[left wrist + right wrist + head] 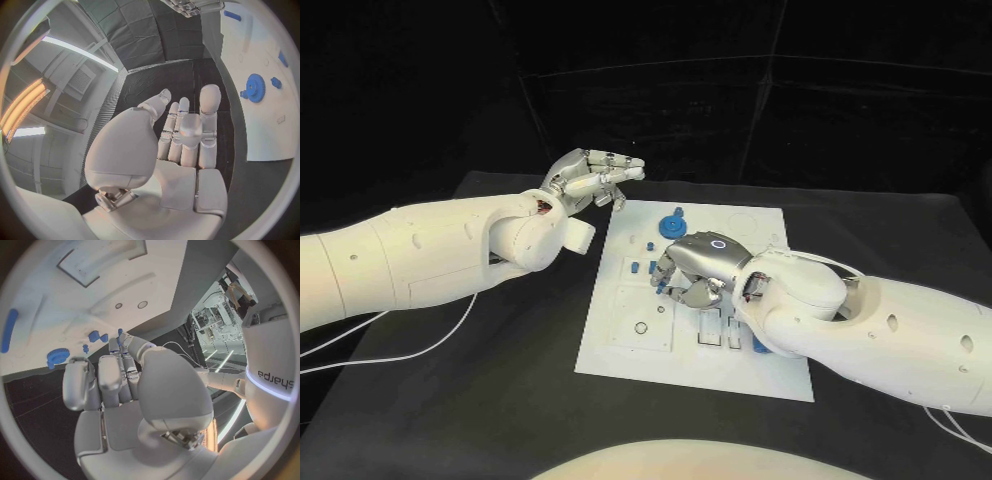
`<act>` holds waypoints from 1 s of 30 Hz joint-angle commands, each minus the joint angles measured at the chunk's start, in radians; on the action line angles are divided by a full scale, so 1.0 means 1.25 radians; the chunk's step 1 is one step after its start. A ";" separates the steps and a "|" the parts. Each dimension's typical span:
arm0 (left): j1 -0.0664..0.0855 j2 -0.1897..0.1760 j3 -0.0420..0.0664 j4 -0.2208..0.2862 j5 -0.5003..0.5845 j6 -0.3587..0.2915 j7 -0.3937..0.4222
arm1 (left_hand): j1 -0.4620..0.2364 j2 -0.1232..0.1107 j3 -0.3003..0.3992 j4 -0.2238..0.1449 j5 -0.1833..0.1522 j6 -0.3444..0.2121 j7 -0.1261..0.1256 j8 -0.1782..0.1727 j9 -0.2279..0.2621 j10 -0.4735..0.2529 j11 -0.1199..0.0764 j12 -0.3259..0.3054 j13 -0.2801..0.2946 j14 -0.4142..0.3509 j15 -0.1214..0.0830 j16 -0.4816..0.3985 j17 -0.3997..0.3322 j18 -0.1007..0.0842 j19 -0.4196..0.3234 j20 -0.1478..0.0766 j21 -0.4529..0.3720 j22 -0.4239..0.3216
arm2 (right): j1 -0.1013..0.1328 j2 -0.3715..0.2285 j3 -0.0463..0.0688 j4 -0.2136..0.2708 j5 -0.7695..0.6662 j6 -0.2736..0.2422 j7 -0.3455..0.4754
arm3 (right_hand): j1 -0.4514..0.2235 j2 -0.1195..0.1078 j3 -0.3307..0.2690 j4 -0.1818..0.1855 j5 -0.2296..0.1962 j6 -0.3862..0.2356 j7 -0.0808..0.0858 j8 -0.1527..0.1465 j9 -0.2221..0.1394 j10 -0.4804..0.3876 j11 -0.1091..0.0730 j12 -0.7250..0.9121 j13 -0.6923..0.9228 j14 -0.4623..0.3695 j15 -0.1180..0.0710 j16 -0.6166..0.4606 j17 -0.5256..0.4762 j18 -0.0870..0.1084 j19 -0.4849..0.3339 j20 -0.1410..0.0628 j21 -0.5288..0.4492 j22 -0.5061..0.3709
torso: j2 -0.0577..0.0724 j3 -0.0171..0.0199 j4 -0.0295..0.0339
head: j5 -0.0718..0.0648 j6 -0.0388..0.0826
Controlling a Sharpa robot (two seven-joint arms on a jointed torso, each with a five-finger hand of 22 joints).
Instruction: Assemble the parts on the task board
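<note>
Head view: task board (620,340), white rectangle, lies mid-tabletop (459,410), long axis running away from the robot, far end tilted a bit to the right. Left hand (593,177) is raised beyond the board's far-left corner, off the board, fingers apart and part-curled, nothing in them. Right hand (695,266) sits over the board's middle, palm down, fingers curled under; can't tell whether it grips anything. Blue gear (674,224) near the far end, small blue parts (643,266) just left of the right hand, one long blue part (759,342) by the right edge, partly under the right arm. Bare black tabletop all round the board, most room on the left and near side.

Left wrist view: left hand (181,145) part-open, fingers part-bent, one curled well in, empty. Beyond it the board's edge, w/ blue gear (255,88) and a small blue part (275,82) next to it. Dark tabletop (169,80) between hand and board.

Right wrist view: right hand (119,385) fingers close side by side above the board (75,305); gear (57,357) and small blue parts (95,336) by the fingertips, long blue part (9,330) near the rim. Grasp unclear. "sharpa" reads on the robot's body.
</note>
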 commanded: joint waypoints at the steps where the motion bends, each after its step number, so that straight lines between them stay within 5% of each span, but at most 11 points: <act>1: 0.001 0.002 0.000 0.000 0.007 0.000 0.010 | 0.002 0.004 -0.004 -0.001 0.001 -0.002 0.003 0.003 0.000 -0.002 0.005 0.005 0.001 -0.002 0.001 0.000 0.000 0.004 -0.004 0.000 -0.003 0.001 | -0.003 0.003 0.000 -0.006 -0.019 0.027 0.010 | -0.005 -0.002 -0.001 -0.004 0.004 -0.001 0.004 0.000 0.001 0.005 0.001 0.000 0.001 0.020 -0.003 0.004 -0.001 -0.008 0.001 0.001 0.004 0.020 | 0.000 0.0003 -0.0005 | 0.004 -0.005; 18: 0.001 0.004 0.000 -0.003 0.007 0.003 0.010 | -0.005 0.003 -0.012 0.003 0.001 -0.002 0.003 0.004 0.000 -0.002 0.005 0.008 0.001 -0.002 0.001 0.000 -0.002 0.004 -0.003 0.000 -0.006 -0.001 | -0.018 0.010 -0.002 -0.014 -0.039 0.063 0.006 | -0.007 -0.002 -0.002 -0.004 0.001 -0.001 0.004 0.000 0.001 0.005 0.001 0.000 0.002 0.020 -0.003 0.003 -0.003 -0.007 0.000 0.002 0.004 0.019 | 0.000 -0.0001 -0.0008 | 0.012 -0.015; 30: 0.001 0.004 0.000 -0.003 0.007 0.007 0.008 | -0.005 0.003 -0.012 0.003 0.001 -0.002 0.003 0.004 0.000 -0.002 0.005 0.008 0.001 -0.002 0.001 0.000 -0.002 0.004 -0.003 0.000 -0.006 -0.001 | -0.022 0.017 -0.013 -0.023 -0.058 0.048 0.001 | -0.008 -0.003 -0.002 -0.004 0.001 -0.001 0.004 0.000 0.001 0.005 0.001 0.000 0.002 0.019 -0.003 0.003 -0.004 -0.007 -0.001 0.002 0.003 0.019 | 0.000 -0.0004 -0.0004 | 0.014 -0.017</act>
